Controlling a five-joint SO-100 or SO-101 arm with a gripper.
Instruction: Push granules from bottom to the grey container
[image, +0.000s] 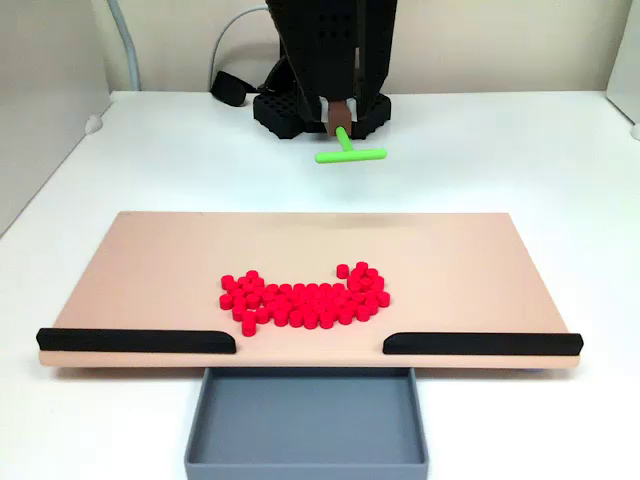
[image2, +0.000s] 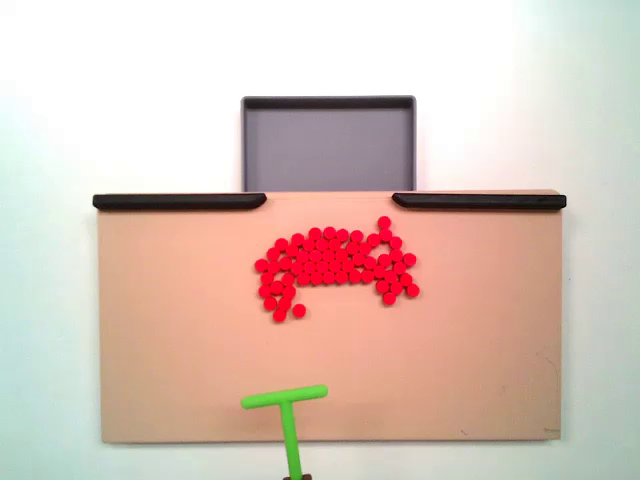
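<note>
Gripper (image: 342, 128) well apart from granules (image: 305, 297)

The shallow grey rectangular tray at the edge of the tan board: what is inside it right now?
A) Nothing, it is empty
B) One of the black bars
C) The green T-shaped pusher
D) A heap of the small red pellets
A: the shallow grey rectangular tray shows only bare floor, while the small red pellets all lie clustered on the tan board, short of the gap between the two black bars.
</note>
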